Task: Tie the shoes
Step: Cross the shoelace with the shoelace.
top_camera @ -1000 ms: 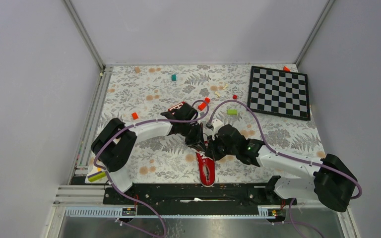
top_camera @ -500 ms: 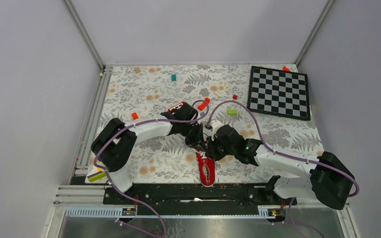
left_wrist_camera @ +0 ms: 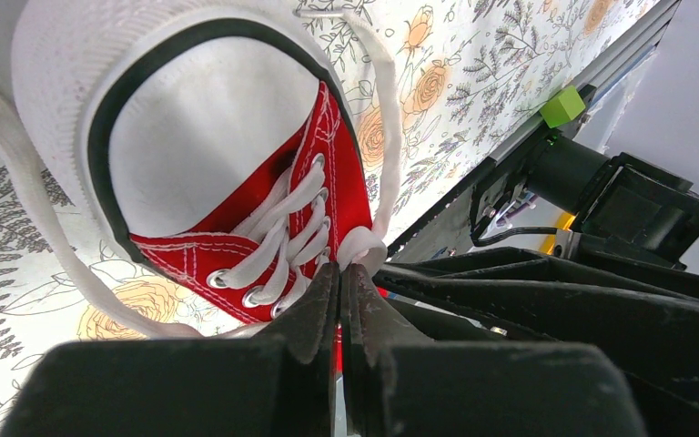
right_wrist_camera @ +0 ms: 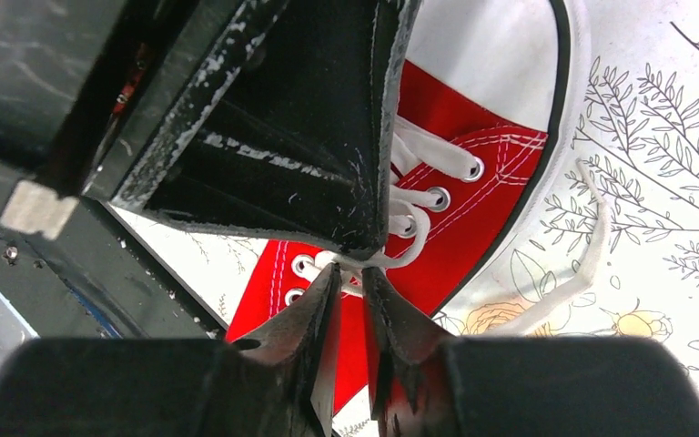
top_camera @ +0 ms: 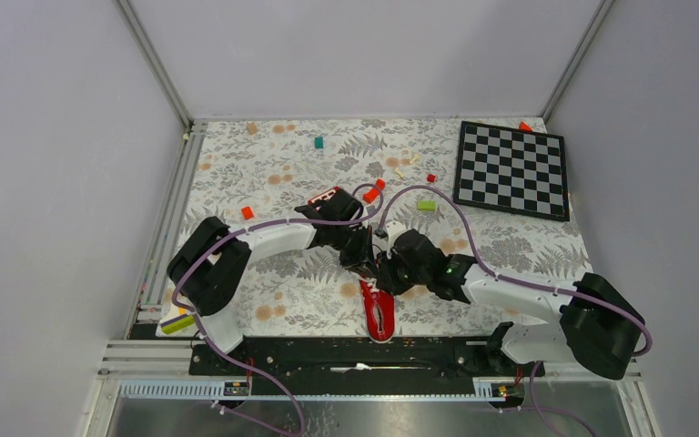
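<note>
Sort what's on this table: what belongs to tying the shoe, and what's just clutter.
Job: red sneaker; white laces; left tool, shut on a lace; right tool, slightly open.
Clutter: chessboard; green block; teal block; small red block.

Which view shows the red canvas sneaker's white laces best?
Left wrist: the red canvas sneaker fills it, white laces sharp. Right wrist: half hidden behind the left gripper. Top external: tiny, partly covered.
</note>
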You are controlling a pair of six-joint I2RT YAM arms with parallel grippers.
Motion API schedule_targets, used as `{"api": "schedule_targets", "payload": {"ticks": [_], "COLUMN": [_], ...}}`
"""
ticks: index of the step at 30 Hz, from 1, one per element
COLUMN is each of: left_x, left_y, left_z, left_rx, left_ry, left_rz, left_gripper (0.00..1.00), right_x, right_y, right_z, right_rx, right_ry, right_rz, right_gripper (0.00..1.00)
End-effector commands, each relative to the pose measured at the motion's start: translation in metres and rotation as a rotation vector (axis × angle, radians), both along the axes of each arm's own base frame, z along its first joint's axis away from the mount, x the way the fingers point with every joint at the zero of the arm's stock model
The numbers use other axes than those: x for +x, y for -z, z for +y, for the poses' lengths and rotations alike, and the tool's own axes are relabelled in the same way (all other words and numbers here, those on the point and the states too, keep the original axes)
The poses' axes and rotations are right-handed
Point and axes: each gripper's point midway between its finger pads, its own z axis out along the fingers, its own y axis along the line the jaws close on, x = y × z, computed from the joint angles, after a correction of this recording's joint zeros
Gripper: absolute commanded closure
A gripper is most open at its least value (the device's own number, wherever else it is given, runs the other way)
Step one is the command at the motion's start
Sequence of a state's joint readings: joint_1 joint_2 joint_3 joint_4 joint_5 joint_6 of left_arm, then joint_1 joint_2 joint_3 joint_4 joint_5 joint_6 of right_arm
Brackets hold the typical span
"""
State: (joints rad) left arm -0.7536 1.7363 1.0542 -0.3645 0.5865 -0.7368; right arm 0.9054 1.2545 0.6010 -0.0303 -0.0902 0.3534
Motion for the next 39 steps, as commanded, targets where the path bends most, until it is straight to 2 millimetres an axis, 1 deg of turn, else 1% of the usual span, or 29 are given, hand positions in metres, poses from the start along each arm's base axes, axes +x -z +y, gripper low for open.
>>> {"api": "schedule_targets", "payload": {"ticks": [1, 2, 4, 7, 10, 17, 21, 32, 36, 39], "left_x": [0.008, 0.008, 0.008, 0.008, 0.008, 0.009, 0.008, 0.008, 0.008, 0.008], "left_y": [-0.011, -0.011, -0.011, -0.011, -0.011, -0.01, -0.01, -0.009, -0.009, -0.009], "left_z": [-0.008, -0.008, -0.008, -0.008, -0.008, -0.008, -0.009, -0.008, -0.008, -0.008], "left_rx": [-0.027, -0.027, -0.027, -0.027, -0.028, -0.027, -0.028, -0.024, -0.024, -0.026], "left_ry": [0.008, 0.008, 0.007, 0.009, 0.009, 0.01, 0.01, 0.01, 0.01, 0.011], "left_rz": [-0.045, -0.044, -0.045, -0.045, -0.043, -0.043, -0.042, -0.041, -0.043, -0.042], "left_gripper": [1.0, 1.0, 1.0, 1.0, 1.0, 1.0, 1.0, 1.0, 1.0, 1.0], "right_x": [0.016, 0.015, 0.014, 0.013, 0.012, 0.012, 0.009, 0.006, 0.008, 0.008], "right_y": [-0.006, -0.004, -0.002, -0.002, -0.005, -0.024, -0.03, -0.034, -0.025, -0.015], "right_z": [0.01, 0.01, 0.011, 0.013, 0.013, 0.013, 0.015, 0.018, 0.009, 0.006], "right_rx": [0.032, 0.03, 0.035, 0.044, 0.052, 0.095, 0.119, 0.143, 0.089, 0.059], "right_ry": [0.02, 0.021, 0.018, 0.012, 0.008, -0.002, -0.014, -0.02, -0.004, -0.002], "right_rz": [-0.032, -0.026, -0.016, -0.009, -0.015, -0.055, -0.053, -0.045, -0.045, -0.035], "right_gripper": [0.79, 0.8, 0.86, 1.0, 1.0, 1.0, 1.0, 1.0, 1.0, 0.88]}}
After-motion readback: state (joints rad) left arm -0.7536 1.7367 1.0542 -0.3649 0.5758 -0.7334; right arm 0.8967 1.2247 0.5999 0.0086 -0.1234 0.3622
